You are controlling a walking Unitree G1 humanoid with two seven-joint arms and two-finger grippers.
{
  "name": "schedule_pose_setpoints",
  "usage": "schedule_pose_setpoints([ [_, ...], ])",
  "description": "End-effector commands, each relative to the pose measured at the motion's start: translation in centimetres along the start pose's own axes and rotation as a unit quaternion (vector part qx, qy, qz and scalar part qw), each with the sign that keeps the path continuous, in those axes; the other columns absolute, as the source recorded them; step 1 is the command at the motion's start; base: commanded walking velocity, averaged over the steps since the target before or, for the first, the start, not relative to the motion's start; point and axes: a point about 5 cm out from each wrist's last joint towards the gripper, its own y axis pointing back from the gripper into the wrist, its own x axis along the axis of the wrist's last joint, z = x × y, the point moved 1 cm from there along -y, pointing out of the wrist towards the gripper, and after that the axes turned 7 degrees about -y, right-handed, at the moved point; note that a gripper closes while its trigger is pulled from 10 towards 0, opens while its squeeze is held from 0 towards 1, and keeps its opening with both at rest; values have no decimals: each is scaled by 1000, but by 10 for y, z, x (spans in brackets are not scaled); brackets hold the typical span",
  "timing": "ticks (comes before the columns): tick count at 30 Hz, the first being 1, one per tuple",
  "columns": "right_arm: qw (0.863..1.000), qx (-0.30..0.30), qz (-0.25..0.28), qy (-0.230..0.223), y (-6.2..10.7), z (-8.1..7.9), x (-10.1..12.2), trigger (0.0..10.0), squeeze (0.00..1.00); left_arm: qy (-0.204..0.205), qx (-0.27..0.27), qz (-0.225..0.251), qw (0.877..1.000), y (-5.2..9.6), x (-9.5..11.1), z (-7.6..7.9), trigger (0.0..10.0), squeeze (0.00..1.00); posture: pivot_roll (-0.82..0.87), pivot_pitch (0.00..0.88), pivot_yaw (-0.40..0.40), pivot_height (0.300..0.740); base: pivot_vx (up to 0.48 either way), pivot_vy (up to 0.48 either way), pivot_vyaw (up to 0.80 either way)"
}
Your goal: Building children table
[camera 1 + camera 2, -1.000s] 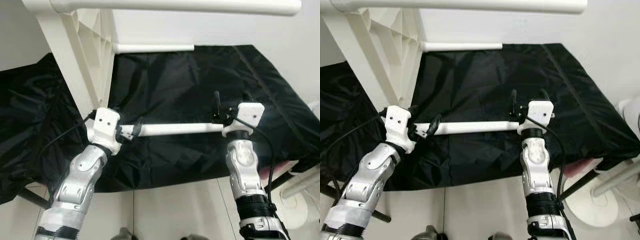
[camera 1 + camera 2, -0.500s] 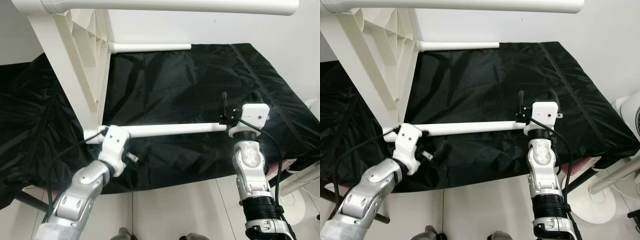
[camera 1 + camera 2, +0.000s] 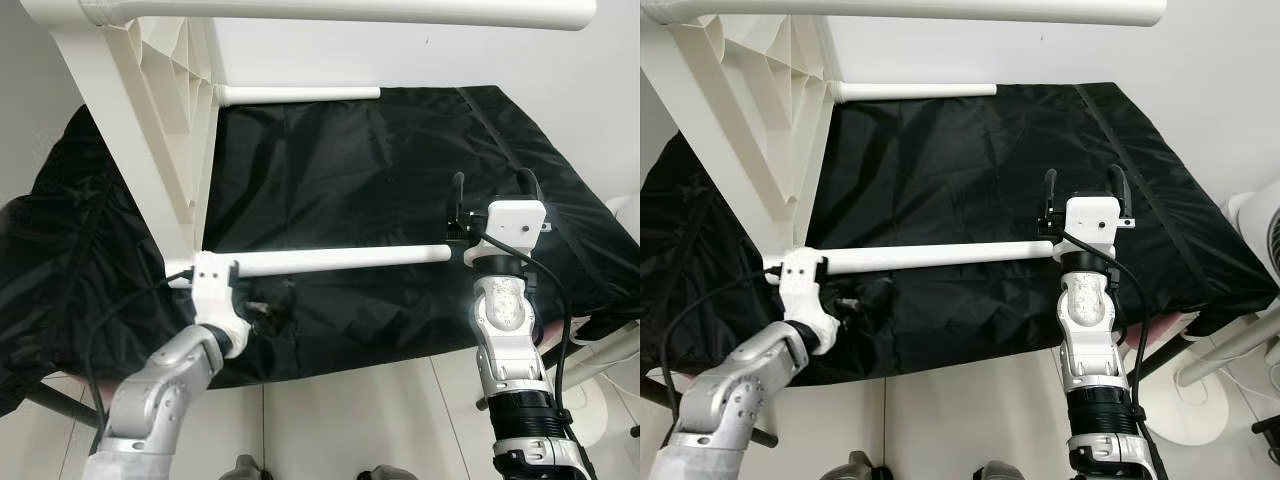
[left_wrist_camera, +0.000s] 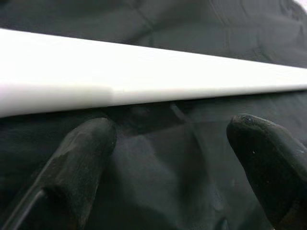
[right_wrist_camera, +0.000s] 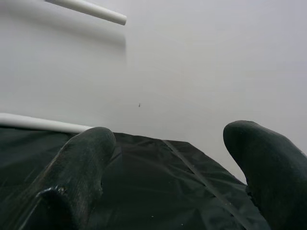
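Note:
The white children's table [image 3: 150, 130] lies tipped on a black cloth, its ribbed top panel upright at the left. Its legs stick out to the right: one across the top [image 3: 350, 12], a far one [image 3: 300, 94] and a near one [image 3: 340, 260]. My left gripper [image 4: 172, 158] hangs open just under the near leg [image 4: 144, 76], close to where the leg joins the panel. It holds nothing. My right gripper [image 3: 490, 190] is at the near leg's free end [image 3: 445, 252]. Its fingers [image 5: 81, 163] point away, open and empty.
The black cloth [image 3: 380, 160] covers a low platform whose front edge runs just below both wrists. White tiled floor [image 3: 350, 420] lies in front. A white wall stands behind. A white fan [image 3: 1260, 230] stands past the cloth's right edge.
My left gripper has let go of the near leg and dropped below it. The right gripper has shifted slightly to the right, by the leg's end.

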Motion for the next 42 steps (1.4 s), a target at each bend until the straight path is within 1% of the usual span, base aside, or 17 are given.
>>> schedule_pose_setpoints([
  [1,1000,3,18,9,0,-1,6,10000,0,12,4,-5,1000,1,2,-3,10000,0,-33,36,54,740,0,0,0],
  [8,995,10,72,65,-1,-5,25,10000,0,49,18,-6,999,0,5,-6,10000,0,-39,36,62,740,0,0,0],
  [10,986,5,120,116,-1,-7,42,10000,0,66,22,-7,998,-1,5,-6,10000,0,-42,38,64,740,0,0,0],
  [14,975,0,149,163,0,-10,54,10000,0,72,29,-7,997,-2,6,-6,10000,0,-46,42,68,740,0,0,0],
  [16,943,-13,203,264,2,-17,70,10000,0,73,31,-4,997,-4,7,-5,10000,0,-52,51,73,740,0,0,0],
  [17,943,-13,203,264,2,-17,70,10000,0,73,31,-4,997,-4,7,-5,10000,0,-52,51,73,740,0,0,0],
  [18,928,-17,229,292,4,-21,76,10000,0,73,30,-4,997,-5,8,-4,10000,0,-52,51,73,740,0,0,0],
  [19,928,-17,229,292,4,-21,76,10000,0,73,30,-4,997,-5,8,-4,10000,0,-52,51,73,740,0,0,0],
  [20,917,-21,250,310,6,-25,81,10000,0,75,29,-4,997,-6,9,-4,10000,0,-54,55,74,740,0,0,0],
  [23,902,-39,285,321,3,-33,91,10000,0,74,26,-5,997,-7,10,-2,10000,0,-61,63,77,740,0,0,0],
  [25,902,-39,285,321,3,-33,91,10000,0,74,26,-5,997,-7,10,-2,10000,0,-61,63,77,740,0,0,0],
  [27,889,-52,313,329,-5,-37,100,10000,0,74,23,-6,997,-7,12,-1,10000,0,-63,65,78,740,0,0,0],
  [31,882,-56,333,330,-11,-41,106,10000,0,75,25,-6,997,-7,13,-1,10000,0,-63,66,77,740,0,0,0],
  [35,869,-21,357,343,-21,-59,111,10000,0,76,27,-6,997,-7,13,-2,10000,0,-67,69,78,740,0,0,0],
  [37,870,4,354,343,-24,-67,110,10000,0,76,27,-5,997,-7,14,-2,10000,0,-67,69,78,740,0,0,0],
  [38,871,53,340,350,-29,-79,106,10000,0,76,28,-5,997,-7,14,-2,10000,0,-70,73,77,740,0,0,0],
  [42,871,86,327,357,-34,-86,103,10000,0,62,31,-3,998,-8,16,-3,10000,0,-72,71,75,740,0,0,0],
])
